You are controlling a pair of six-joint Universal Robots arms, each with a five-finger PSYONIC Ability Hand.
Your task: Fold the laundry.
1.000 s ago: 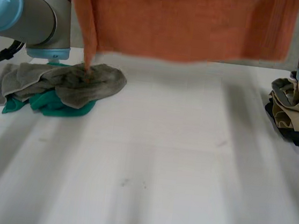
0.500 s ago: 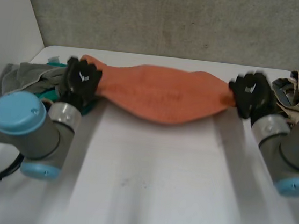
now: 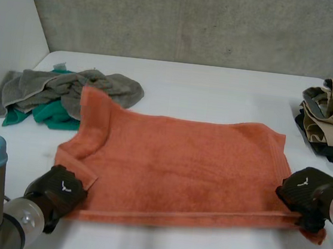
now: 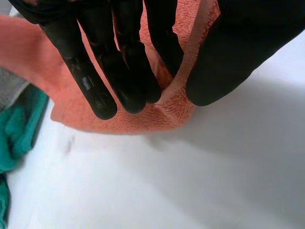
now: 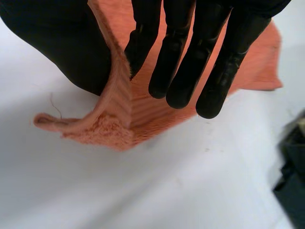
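An orange towel [image 3: 174,161] lies spread across the middle of the white table [image 3: 219,88], its long side running left to right. Its far left corner reaches the pile of cloths, and its left edge is turned over a little. My left hand [image 3: 59,190] is at the towel's near left corner. In the left wrist view the straight fingers [image 4: 119,71] pinch the towel [image 4: 119,121] against the thumb. My right hand [image 3: 303,191] is at the near right corner. There too the fingers [image 5: 190,62] and thumb pinch the raised towel edge [image 5: 119,109].
A heap of grey and green cloths [image 3: 67,95] lies at the far left, with the green cloth [image 4: 19,129] close beside the towel's far left part. Folded beige and dark clothes [image 3: 329,119] are stacked at the right edge. A concrete wall stands behind the table.
The towel hung high in front of the head camera, was swung out over the far table, and now lies flat. Both hands have come back to the near edge, still holding its corners.
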